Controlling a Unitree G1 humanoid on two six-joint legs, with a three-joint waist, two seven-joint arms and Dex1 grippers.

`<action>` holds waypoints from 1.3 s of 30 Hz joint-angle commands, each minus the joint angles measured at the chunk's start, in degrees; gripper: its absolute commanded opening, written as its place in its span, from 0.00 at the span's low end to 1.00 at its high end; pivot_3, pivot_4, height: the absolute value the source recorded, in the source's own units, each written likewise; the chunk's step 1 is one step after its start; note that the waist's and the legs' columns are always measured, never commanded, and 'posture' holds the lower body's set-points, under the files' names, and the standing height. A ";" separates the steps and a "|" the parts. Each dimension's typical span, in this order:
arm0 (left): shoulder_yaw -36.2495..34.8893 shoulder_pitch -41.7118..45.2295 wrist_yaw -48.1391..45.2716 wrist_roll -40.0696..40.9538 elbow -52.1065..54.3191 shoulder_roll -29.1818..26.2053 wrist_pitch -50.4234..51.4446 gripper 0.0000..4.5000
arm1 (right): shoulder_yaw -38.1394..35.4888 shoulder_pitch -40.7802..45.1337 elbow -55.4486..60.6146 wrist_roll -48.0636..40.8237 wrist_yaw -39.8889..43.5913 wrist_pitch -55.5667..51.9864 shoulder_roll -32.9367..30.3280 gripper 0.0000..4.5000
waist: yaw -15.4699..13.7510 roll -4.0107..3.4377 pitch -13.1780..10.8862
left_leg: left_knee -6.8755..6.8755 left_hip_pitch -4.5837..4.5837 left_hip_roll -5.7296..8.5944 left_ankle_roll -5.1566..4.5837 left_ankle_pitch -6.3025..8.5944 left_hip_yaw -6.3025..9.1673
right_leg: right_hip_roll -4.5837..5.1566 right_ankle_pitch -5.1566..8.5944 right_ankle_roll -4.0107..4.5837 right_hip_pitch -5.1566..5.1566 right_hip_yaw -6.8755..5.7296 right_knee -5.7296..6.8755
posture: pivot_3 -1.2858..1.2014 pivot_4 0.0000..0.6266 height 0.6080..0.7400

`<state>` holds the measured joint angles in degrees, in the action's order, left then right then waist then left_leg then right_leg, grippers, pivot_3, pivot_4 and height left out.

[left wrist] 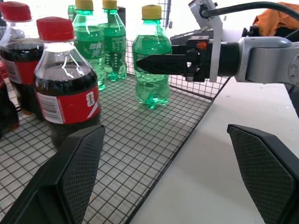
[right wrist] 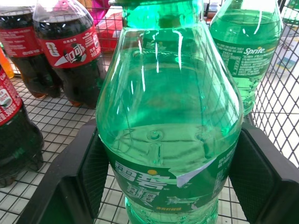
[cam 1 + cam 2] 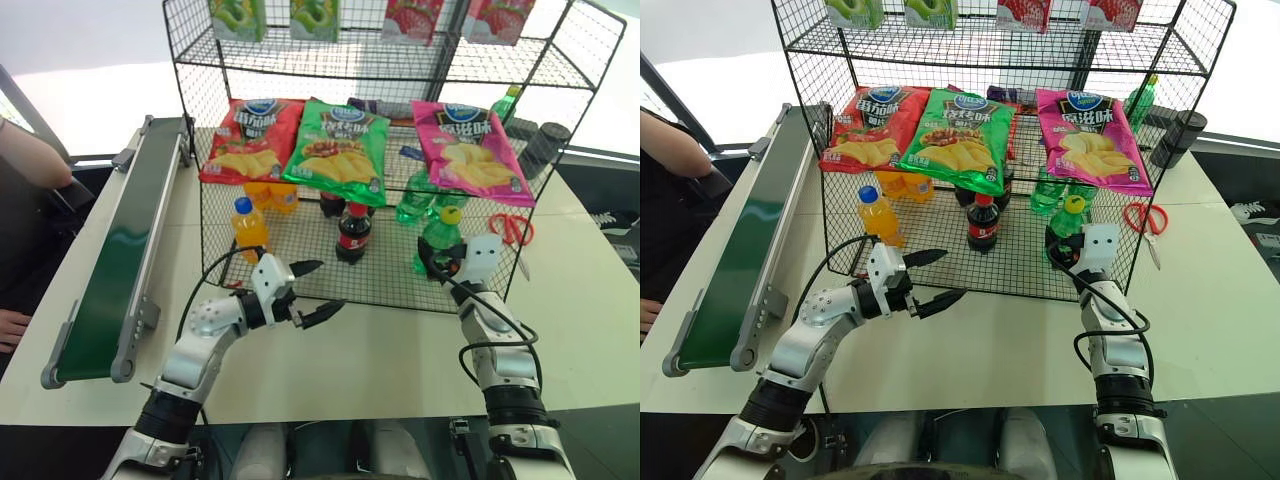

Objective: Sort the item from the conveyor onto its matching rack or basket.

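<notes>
Landmark: the large black wire-grid shelving rack with its wide mesh-floored low tier is taken as the reference for every place below.

Conveyor: the long narrow dark green belt in a grey metal frame is seen to the left of the rack, and nothing is carried on it.

Left gripper: the left gripper is held just in front of the rack's front edge, toward its left half; its two black fingers are spread wide and nothing is held or touched.

Other bottles: an orange drink bottle with a blue cap and a dark cola bottle with a red cap are stood on the low tier, left of the item.

Item: the small clear-green plastic soda bottle with a yellow screw cap and green label is stood upright on the mesh floor at the rack's front right, next to two more green bottles.

Right gripper: the right gripper is placed around the item's body; in the right wrist view a black finger pad is seen close on each side. Whether the pads press or have just let go cannot be told.

Progress: placement on the matching tier is judged done or nearly done; release and withdrawal of the right arm are judged to be what is left.
</notes>
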<state>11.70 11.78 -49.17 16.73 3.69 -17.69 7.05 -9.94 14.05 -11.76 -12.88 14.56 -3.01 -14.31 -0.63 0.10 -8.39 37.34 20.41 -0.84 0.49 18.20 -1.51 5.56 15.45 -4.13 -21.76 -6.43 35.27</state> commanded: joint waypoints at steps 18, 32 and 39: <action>-4.20 1.35 -0.07 2.46 0.80 -2.66 2.14 1.00 | 0.40 -19.98 32.44 -2.93 6.13 -7.61 -6.45 0.98 | -0.04 -0.05 0.04 | 0.00 -0.04 -0.04 -0.02 0.01 0.02 | 0.02 0.00 0.01 0.03 0.01 0.00 | 0.52 0.24 0.88; -16.05 -8.25 1.84 1.13 -1.00 -14.67 1.72 1.00 | -18.13 -38.91 38.15 -16.58 24.31 -9.42 -18.96 0.98 | -0.26 -0.02 0.05 | 0.02 -0.09 -0.03 -0.05 0.03 0.05 | 0.08 0.01 0.01 0.12 0.02 -0.06 | 0.52 0.24 0.88; -16.39 -9.74 0.38 1.96 -1.33 -14.32 -1.18 1.00 | -18.04 -38.36 36.65 -16.21 26.91 -9.62 -19.81 0.98 | -0.25 0.00 0.06 | -0.03 -0.07 -0.04 -0.05 0.04 0.05 | 0.10 0.02 0.02 0.07 0.03 -0.06 | 0.52 0.24 0.88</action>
